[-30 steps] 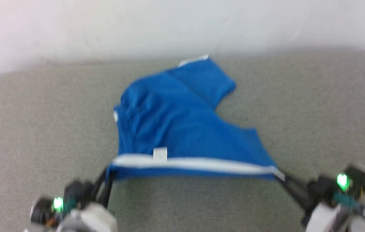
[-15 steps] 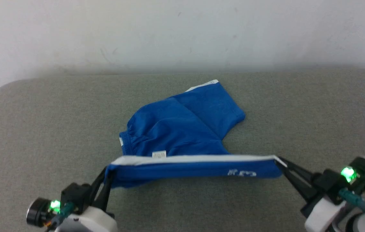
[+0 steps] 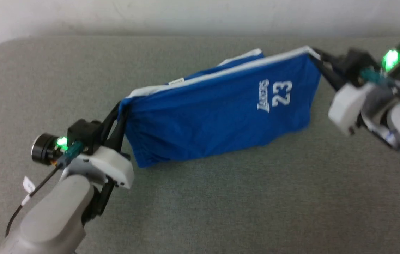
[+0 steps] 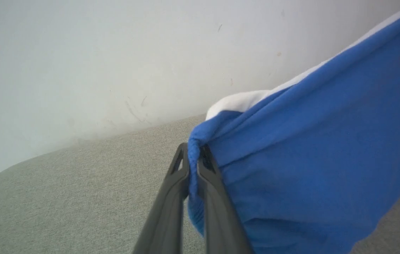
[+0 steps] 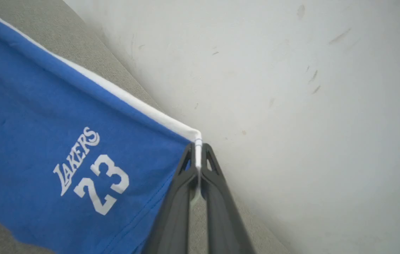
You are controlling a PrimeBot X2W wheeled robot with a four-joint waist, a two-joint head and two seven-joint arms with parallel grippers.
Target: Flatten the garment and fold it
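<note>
The garment point(image 3: 217, 116), a pair of bright blue shorts, hangs in the air between the two arms, above the grey cloth-covered tabletop point(image 3: 221, 211) and in front of the pale wall point(image 3: 186, 14). Its upper edge is the white side stripe point(image 3: 221, 72), drawn nearly straight from lower left to upper right. The blue panel with the white "Lakers 23" print point(image 3: 276, 95) drapes below it. Whether the lowest blue corner touches the tabletop cannot be told.

The left end effector point(image 3: 119, 109) is clamped on a bunched blue corner at the gathered end of the stripe. In the left wrist view its fingers point(image 4: 171, 197) lie close together with a thin fold of cloth between them. The right end effector point(image 3: 314, 56) is pinched on the white tip of the stripe at the hem end, and the right wrist view shows that tip point(image 5: 197, 141) caught between narrow fingers.

Handling, as judged:
- **Weight and stiffness:** the cloth appears thin, light and wholly limp. It sags in soft folds below the taut edge and will hold no shape unless laid down under tension.
- **Grip security:** the smooth athletic knit may creep out of a small pinch, most likely at the right, where little cloth is held.
- **Where to hold:** the thicker parts seem the surest holds, namely the gathered waistband end, the hem seam and the stripe corners. Paired corners along one edge let the panel be spread flat on the tabletop.
</note>
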